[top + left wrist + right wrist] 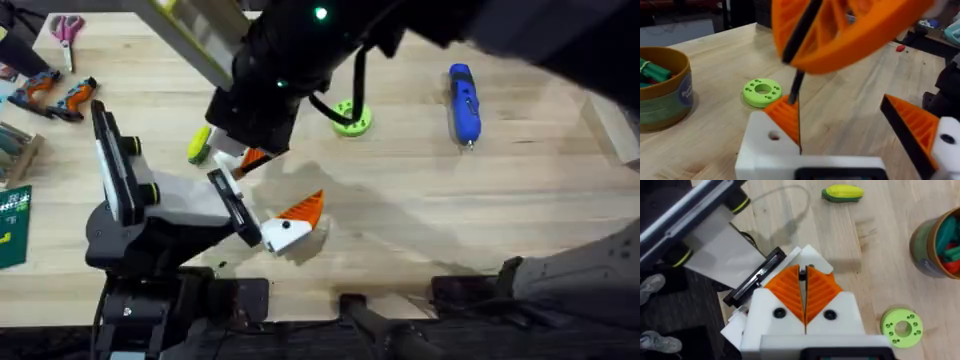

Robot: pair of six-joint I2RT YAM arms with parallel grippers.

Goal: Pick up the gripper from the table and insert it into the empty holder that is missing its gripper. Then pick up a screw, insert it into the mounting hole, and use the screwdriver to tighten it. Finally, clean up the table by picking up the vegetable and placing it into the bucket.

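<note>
A thin dark pin [795, 86], judged a light, stiff, slippery screw, is pinched by its top in the clenched right gripper [803, 276], at 11 o'clock of the spread-open left gripper [837, 107].

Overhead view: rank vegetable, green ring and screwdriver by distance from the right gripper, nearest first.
From the right gripper, mid-table:
1. Vegetable, just to its left.
2. Green ring, to its right, slightly farther back.
3. Screwdriver, far right side.
</note>
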